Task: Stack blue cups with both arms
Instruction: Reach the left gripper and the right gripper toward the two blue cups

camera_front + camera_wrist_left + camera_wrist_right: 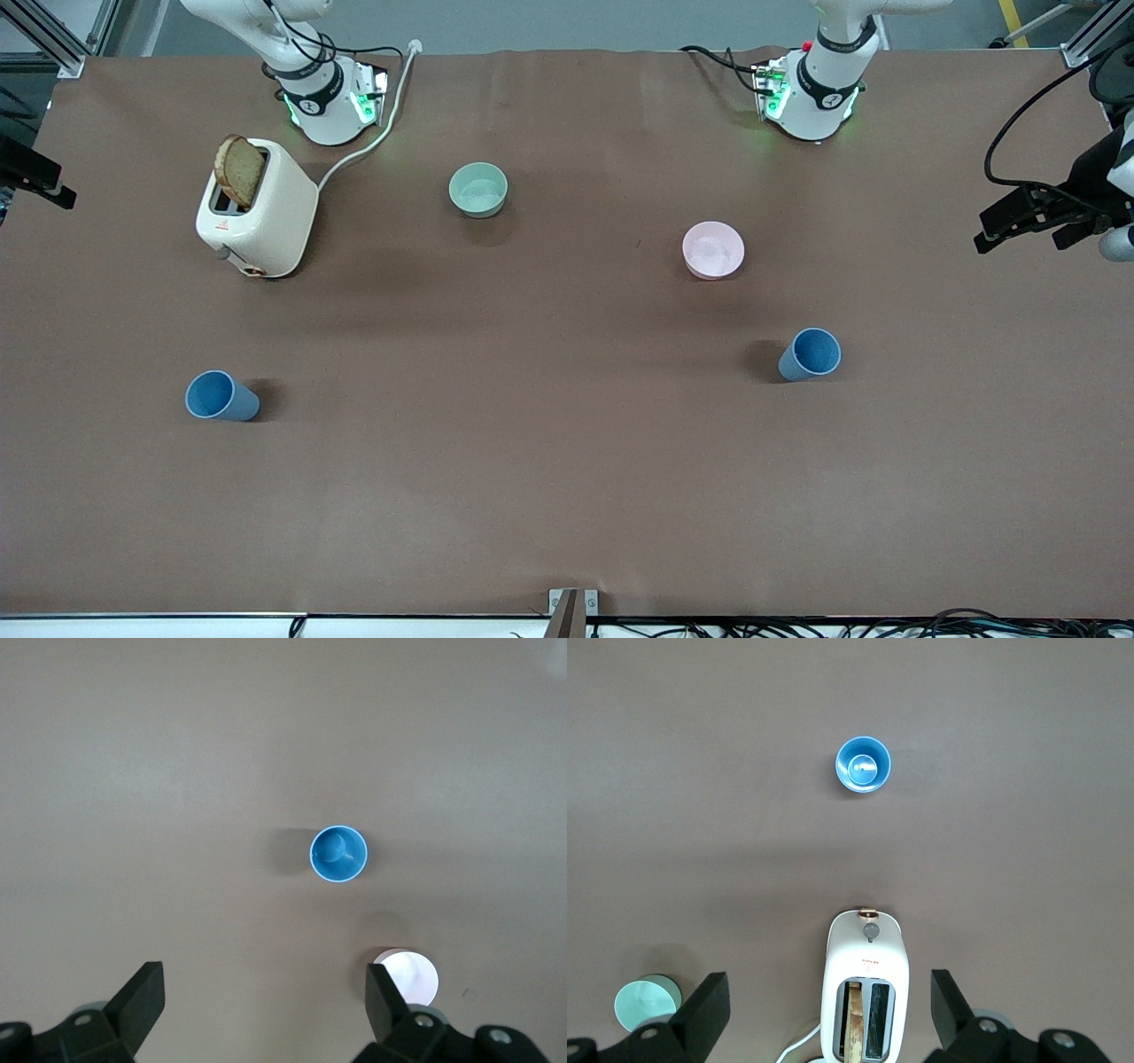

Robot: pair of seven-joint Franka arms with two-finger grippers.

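Observation:
Two blue cups stand upright on the brown table. One (221, 396) is toward the right arm's end, nearer the front camera than the toaster; it also shows in the right wrist view (863, 765). The other (810, 354) is toward the left arm's end, nearer the camera than the pink bowl; it also shows in the left wrist view (337, 853). My left gripper (266, 992) is open and empty, high over the table beside the pink bowl (409, 975). My right gripper (830, 1001) is open and empty, high over the toaster (866, 992). Both hands show in the front view.
A white toaster (259, 209) with a bread slice (239, 170) stands by the right arm's base, its cord running to the table's edge. A mint-green bowl (478, 189) and a pink bowl (713, 250) sit near the bases. My black grippers jut in at the table's ends.

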